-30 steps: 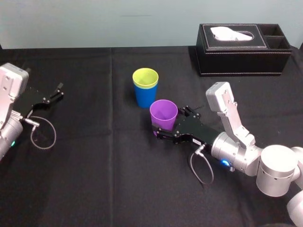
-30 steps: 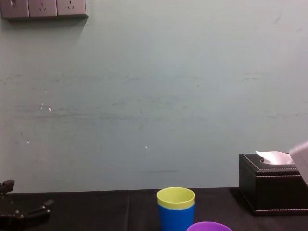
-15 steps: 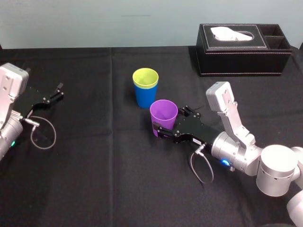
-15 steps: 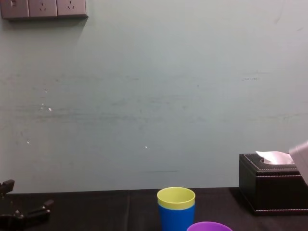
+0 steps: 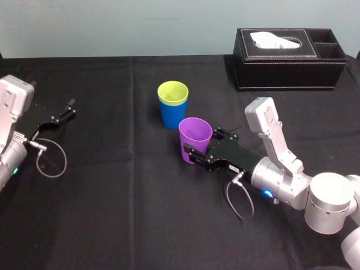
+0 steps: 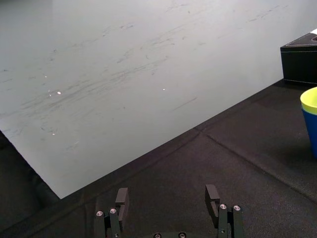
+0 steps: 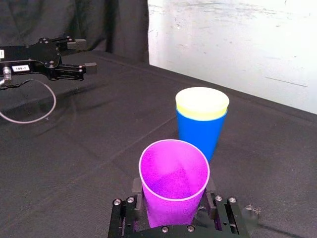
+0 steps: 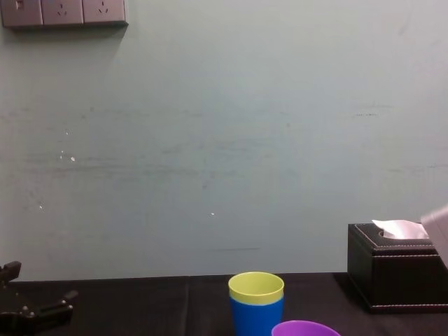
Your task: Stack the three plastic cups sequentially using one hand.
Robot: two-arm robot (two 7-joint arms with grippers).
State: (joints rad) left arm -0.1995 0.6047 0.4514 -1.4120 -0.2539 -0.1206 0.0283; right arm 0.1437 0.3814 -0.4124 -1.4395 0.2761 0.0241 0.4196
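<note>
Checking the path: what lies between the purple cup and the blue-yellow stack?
Only bare black cloth, in the right wrist view. Right claw grips the purple cup; left claw sits parked at left.

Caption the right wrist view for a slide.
Right gripper grips the purple cup near the yellow-green cup nested in the blue cup; left gripper idle.

right arm comes in from lower right, forearm angled toward centre, right gripper (image 5: 201, 145) level, fingers clamped either side of purple cup (image 5: 195, 134). left arm parked far left, left gripper (image 5: 71, 107) fingers spread apart.
</note>
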